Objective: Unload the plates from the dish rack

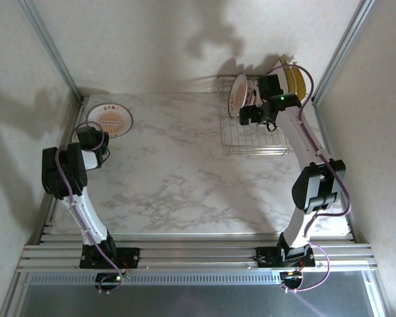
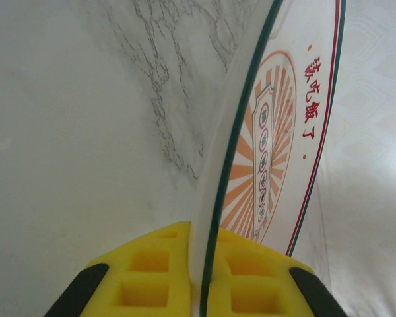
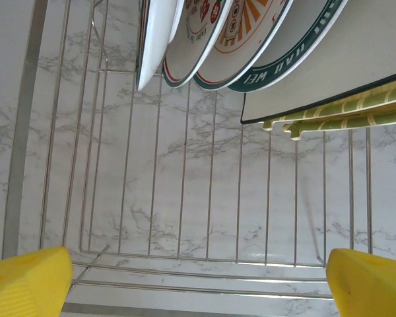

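The racked plates (image 3: 251, 33) are cut off by the top edge.

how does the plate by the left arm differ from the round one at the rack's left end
The left plate lies about flat on the table; the racked plate stands on edge in the dish rack. The left gripper is shut on the left plate's rim; the open right gripper touches no plate. Both are round, white, with an orange sunburst.

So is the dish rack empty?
No, not empty: several plates stand on edge inside the dish rack, at its far end.
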You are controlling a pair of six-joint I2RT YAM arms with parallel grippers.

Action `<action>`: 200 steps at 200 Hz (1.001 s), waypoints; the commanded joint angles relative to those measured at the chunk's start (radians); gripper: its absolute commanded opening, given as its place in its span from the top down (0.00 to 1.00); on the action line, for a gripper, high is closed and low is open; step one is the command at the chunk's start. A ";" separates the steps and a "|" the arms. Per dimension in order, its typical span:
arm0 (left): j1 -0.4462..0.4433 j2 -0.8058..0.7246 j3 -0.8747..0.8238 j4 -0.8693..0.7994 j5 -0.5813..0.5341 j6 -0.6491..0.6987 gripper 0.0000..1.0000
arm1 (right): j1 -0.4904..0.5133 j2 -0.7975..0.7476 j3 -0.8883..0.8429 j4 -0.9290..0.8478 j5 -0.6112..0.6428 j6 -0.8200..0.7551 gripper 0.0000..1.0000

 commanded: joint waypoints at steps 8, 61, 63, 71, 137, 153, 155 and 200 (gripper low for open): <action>-0.011 0.034 0.067 0.032 -0.022 0.001 1.00 | -0.007 0.021 0.047 -0.025 -0.008 0.002 0.01; -0.014 0.076 0.106 -0.017 -0.067 0.015 0.83 | -0.006 0.020 0.063 -0.039 -0.009 -0.001 0.01; -0.014 0.077 0.106 -0.017 -0.071 0.015 0.82 | -0.006 0.019 0.061 -0.039 -0.008 -0.001 0.01; -0.014 0.077 0.108 -0.024 -0.081 0.017 0.80 | -0.006 0.010 0.047 -0.031 -0.008 -0.001 0.01; -0.021 0.024 0.114 -0.128 -0.155 0.126 0.33 | -0.005 -0.013 0.009 -0.010 -0.026 -0.007 0.01; -0.030 -0.007 0.125 -0.198 -0.215 0.192 0.22 | -0.006 -0.022 0.001 -0.007 -0.024 -0.010 0.01; -0.031 -0.010 0.126 -0.206 -0.220 0.201 0.21 | -0.006 -0.025 -0.001 -0.007 -0.023 -0.010 0.01; -0.044 -0.102 0.122 -0.363 -0.339 0.343 0.01 | -0.009 -0.051 -0.017 0.007 -0.037 -0.013 0.01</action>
